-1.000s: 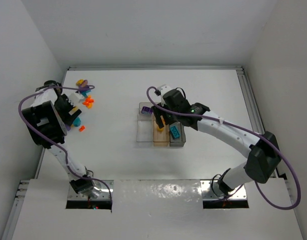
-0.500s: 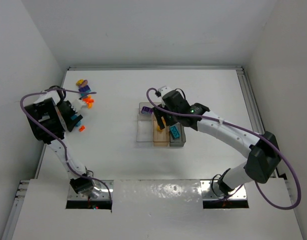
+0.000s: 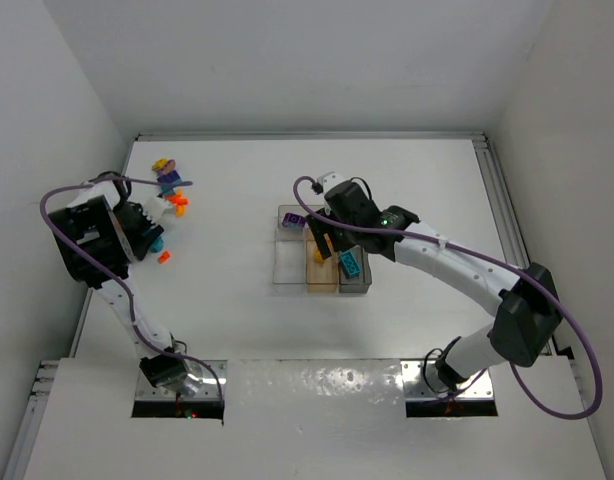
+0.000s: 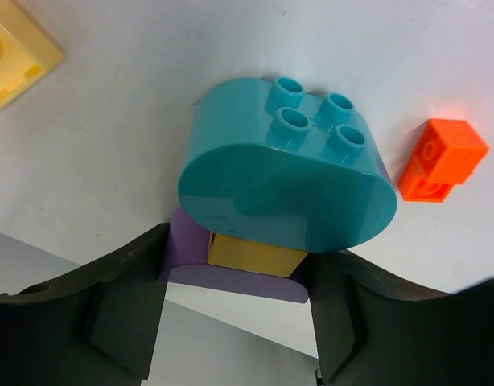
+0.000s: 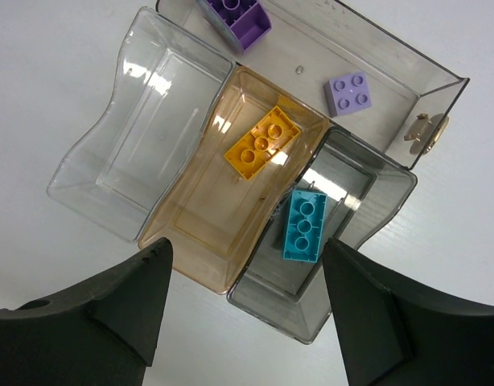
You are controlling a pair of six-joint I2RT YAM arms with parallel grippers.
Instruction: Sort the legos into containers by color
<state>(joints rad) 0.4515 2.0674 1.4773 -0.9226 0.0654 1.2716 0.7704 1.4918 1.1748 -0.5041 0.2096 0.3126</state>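
A small stack of legos fills the left wrist view: a rounded teal brick (image 4: 287, 185) on a yellow piece (image 4: 255, 256) and a purple base (image 4: 231, 277). My left gripper (image 4: 239, 322) straddles it at the table's left (image 3: 152, 232), a finger against each side of the purple base. An orange brick (image 4: 442, 159) lies just right of it. My right gripper (image 5: 245, 314) hangs open and empty over the clear tray (image 3: 287, 265). A yellow brick (image 5: 261, 143) lies in its amber bin, a teal brick (image 5: 303, 226) in the grey bin, and purple bricks (image 5: 348, 93) in the long bin.
Loose legos lie at the far left: a purple and yellow cluster (image 3: 167, 175), orange pieces (image 3: 178, 205) and a small orange one (image 3: 164, 257). A pale yellow brick (image 4: 10, 64) sits near the stack. The tray's left clear bin (image 5: 142, 129) holds nothing. The side wall is close behind the left arm.
My left arm dropped toward the teal stack and its jaws closed in from wide open onto the purple base. The right arm stayed over the tray.
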